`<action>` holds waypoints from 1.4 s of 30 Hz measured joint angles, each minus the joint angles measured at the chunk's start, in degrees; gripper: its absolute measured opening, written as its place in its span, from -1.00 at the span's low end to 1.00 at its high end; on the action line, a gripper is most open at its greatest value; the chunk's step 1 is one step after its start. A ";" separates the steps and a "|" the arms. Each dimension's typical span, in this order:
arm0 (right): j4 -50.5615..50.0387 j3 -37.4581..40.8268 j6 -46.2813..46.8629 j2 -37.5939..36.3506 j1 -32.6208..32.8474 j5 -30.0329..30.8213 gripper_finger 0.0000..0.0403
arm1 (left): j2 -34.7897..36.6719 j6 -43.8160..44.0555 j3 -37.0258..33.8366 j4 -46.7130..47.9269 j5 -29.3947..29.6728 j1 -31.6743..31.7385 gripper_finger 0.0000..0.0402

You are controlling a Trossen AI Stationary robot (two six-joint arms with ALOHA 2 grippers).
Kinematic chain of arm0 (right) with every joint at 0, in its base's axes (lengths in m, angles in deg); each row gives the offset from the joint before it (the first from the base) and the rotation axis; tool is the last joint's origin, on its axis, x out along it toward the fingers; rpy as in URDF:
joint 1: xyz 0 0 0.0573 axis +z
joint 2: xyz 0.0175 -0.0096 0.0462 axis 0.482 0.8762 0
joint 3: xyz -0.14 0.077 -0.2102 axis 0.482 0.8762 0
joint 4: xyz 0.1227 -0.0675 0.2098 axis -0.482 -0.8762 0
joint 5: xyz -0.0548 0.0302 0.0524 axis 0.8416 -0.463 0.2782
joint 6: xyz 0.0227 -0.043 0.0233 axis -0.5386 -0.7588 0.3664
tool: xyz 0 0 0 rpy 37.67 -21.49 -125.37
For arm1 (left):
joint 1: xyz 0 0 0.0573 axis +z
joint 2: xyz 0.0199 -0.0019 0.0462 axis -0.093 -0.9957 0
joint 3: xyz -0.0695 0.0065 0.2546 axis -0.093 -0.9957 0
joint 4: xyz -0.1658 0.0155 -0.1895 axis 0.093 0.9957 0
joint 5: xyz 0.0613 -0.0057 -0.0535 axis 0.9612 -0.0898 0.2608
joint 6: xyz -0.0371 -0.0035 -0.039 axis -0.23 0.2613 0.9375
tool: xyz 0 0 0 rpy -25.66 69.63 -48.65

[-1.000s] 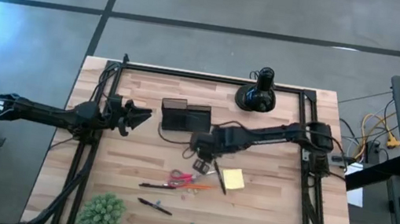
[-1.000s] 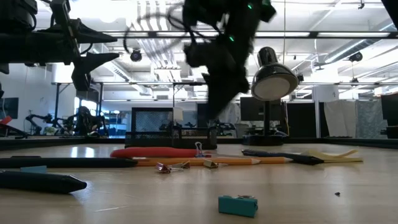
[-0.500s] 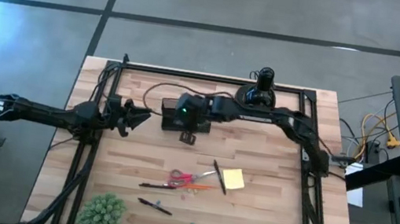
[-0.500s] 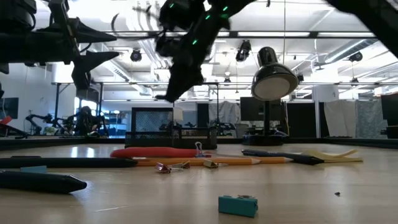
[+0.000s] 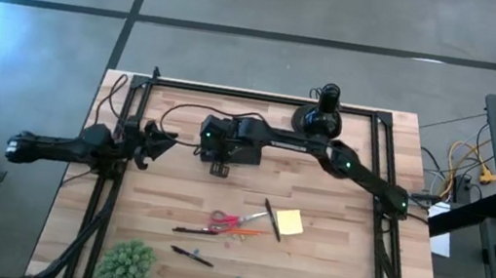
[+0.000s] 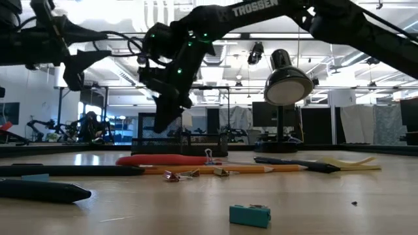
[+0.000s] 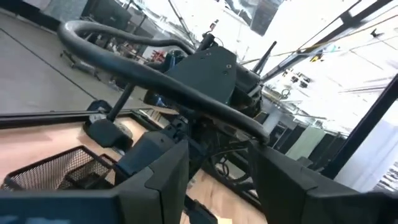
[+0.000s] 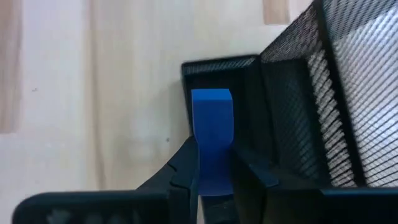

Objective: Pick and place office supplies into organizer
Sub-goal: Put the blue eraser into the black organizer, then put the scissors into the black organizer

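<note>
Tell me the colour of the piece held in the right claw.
Blue: the small block pinched in the right claw shows best in the right wrist view.

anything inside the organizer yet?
Nothing seen resting inside the organizer. The right hand holds a blue piece at the edge of a compartment. From overhead, the arm covers most of the organizer's interior.

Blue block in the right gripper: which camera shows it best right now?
The right wrist view: the blue block fills the middle, pinched in the right gripper beside the mesh organizer. In the high view the arm hides it; the low view shows only the dark gripper; the left wrist view shows none of it.
</note>
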 joint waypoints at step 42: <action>-7.18 9.80 11.79 -10.23 20.15 6.20 -0.02 | -2.27 -2.63 3.35 8.50 -8.05 0.03 -0.24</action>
